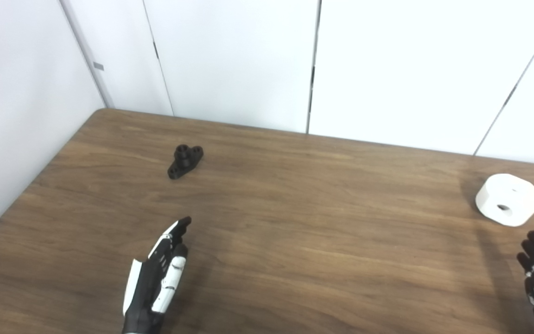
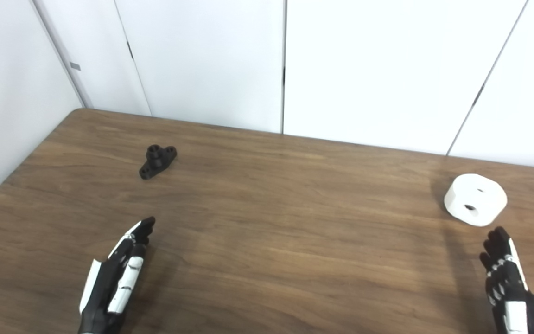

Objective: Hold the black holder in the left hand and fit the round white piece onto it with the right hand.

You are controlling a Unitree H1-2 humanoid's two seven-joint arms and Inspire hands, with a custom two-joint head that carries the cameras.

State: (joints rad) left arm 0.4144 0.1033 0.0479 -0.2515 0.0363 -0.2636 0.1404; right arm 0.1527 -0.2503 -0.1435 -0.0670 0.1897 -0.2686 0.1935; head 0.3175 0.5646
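Black holder (image 1: 185, 161) is lying far-left on the table (image 1: 295, 241), round white piece (image 1: 508, 199) far-right; both are looking light, rigid plastic. Left hand (image 1: 155, 278) and right hand (image 2: 508, 278) are hovering empty, fingers extended. I'm reckoning the holder's raised centre boss is offering the surest pinch.

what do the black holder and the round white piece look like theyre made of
Black holder: probably matte plastic, possibly printed; dull, no glints. Round white piece: likely matte white plastic; even colour, soft shading, neat holes. Table: wood-grain surface, maybe laminate.
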